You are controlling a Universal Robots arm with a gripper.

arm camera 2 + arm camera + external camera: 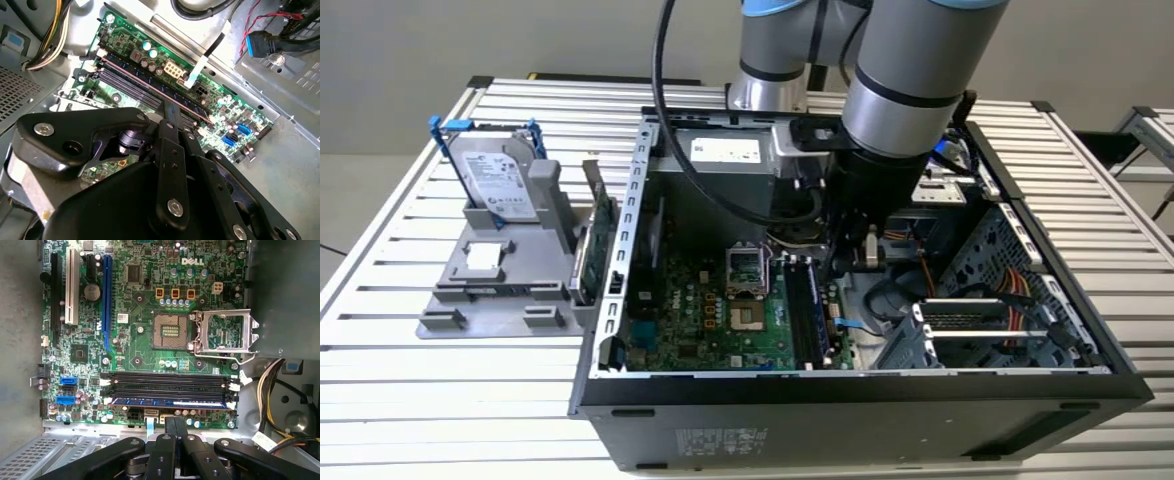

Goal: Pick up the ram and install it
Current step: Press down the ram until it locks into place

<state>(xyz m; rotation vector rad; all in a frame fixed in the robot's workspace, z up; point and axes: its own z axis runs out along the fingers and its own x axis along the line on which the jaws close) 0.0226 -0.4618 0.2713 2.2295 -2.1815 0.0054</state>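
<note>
Slatted metal table (400,240) carries the open computer case (854,420), where the ram (167,402) already sits in its motherboard slot, and the gripper (175,426), fingers closed and empty, hovers just beside it.

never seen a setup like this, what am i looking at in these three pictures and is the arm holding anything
A grey robot arm reaches down into an open computer case lying on a slatted metal table. The exterior view is taken from a camera off the arm; both wrist views come from cameras riding near its wrist, looking past the black gripper at the green motherboard. The ram, a dark blue stick, sits in one of the long black memory slots. The gripper is shut just beside it, holding nothing. On the exterior view's left, a grey stand holds a silver hard drive and a green card.
</note>
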